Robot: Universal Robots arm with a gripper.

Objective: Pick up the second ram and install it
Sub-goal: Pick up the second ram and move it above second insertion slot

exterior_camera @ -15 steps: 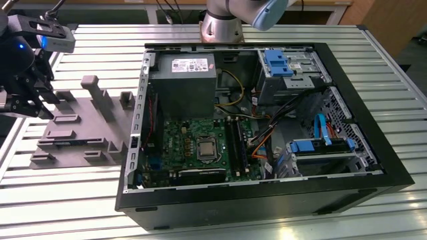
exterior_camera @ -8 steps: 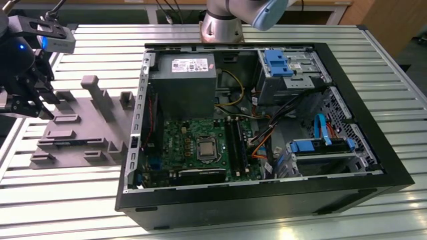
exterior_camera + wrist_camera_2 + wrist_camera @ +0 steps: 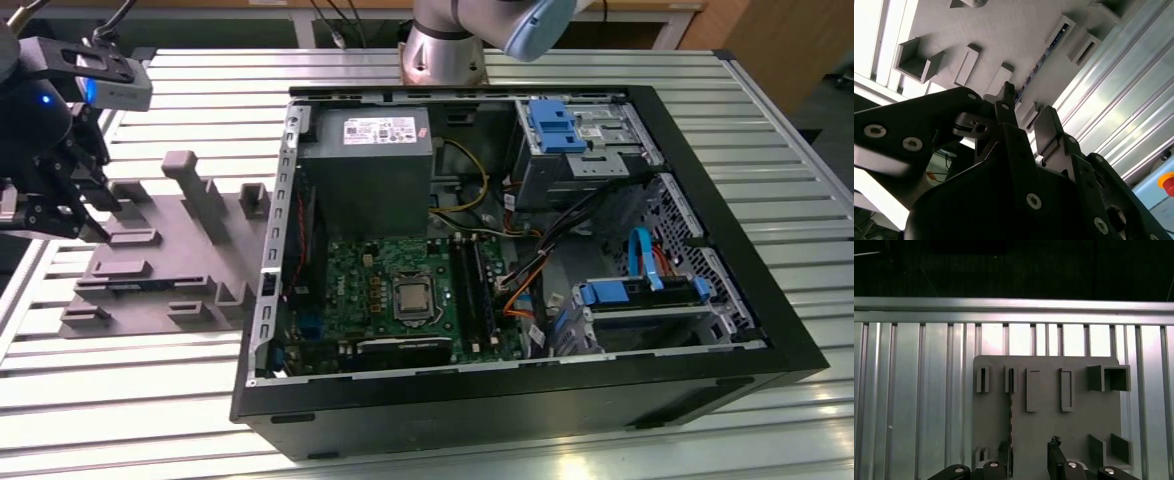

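Black two-fingered gripper [image 3: 67, 215] hangs at the exterior view's left, above the left edge of the grey plastic fixture tray with raised blocks [image 3: 160, 260]. Its fingers are spread apart and nothing is between them. The tray lies on the ribbed aluminium table [image 3: 134, 400].

The second ram, a long, thin, dark circuit-board strip [image 3: 1010, 415], stands on its edge on this tray, with each end in a small grey holder. It is not yet picked up. In the first wrist view the strip runs toward one finger [image 3: 1004, 457] and not toward the middle of the gap. I judge this to be the main danger: if the gripper goes down like this, the finger may hit the top edge of the strip, push it over or bend it. A grip that is off the centre could also let the thin board tilt.

Further to the exterior view's right lies the open black computer case [image 3: 747, 370], with the long black slots [image 3: 470, 285] on the green motherboard. Coloured cables [image 3: 527, 285] lie just beside these slots, so a tilted board could catch on them or meet the slot crookedly.
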